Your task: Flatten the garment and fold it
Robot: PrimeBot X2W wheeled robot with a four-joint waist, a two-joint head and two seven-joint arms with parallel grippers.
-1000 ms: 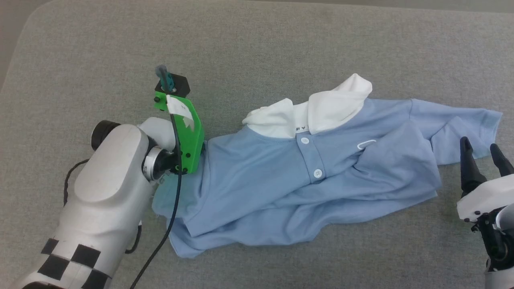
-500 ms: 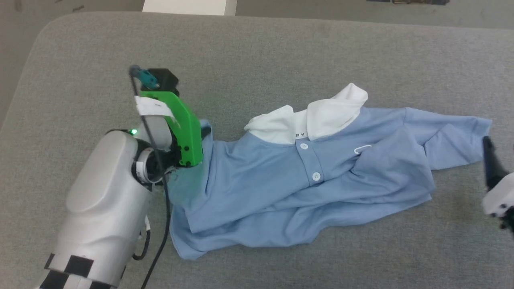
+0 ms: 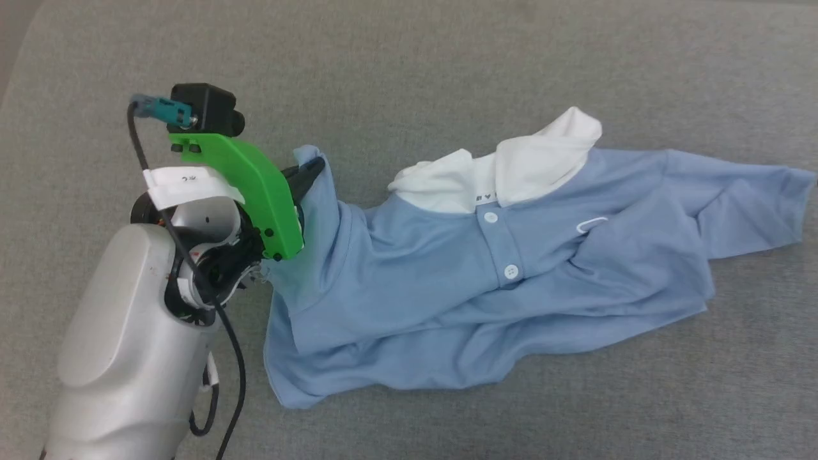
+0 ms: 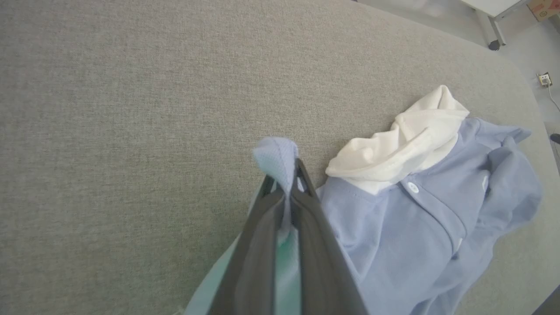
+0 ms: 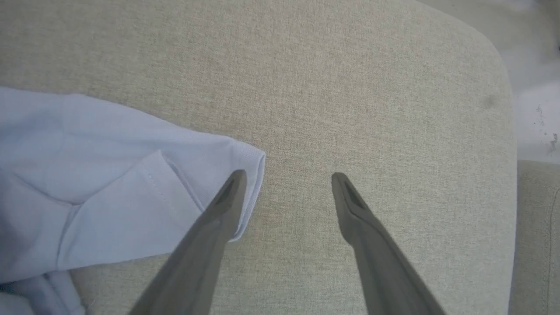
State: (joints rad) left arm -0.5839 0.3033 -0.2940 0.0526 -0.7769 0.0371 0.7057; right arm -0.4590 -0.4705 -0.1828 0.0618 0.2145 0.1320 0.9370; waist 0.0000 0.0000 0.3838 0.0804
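In the head view the green camera mount [image 3: 255, 191] covers most of the left gripper [image 3: 311, 171], leaving one dark fingertip visible against the garment [image 3: 409, 306]. A fold buries the chest script [image 3: 591, 225] except for a white loop, and the print on the collar label [image 3: 484, 198] is too small to read. The left forearm [image 3: 128, 358] runs off the bottom edge. In the right wrist view the garment leaves by the left edge, one finger of the right gripper [image 5: 286, 177] overlaps its sleeve hem, and the floor [image 5: 536, 52] is blurred
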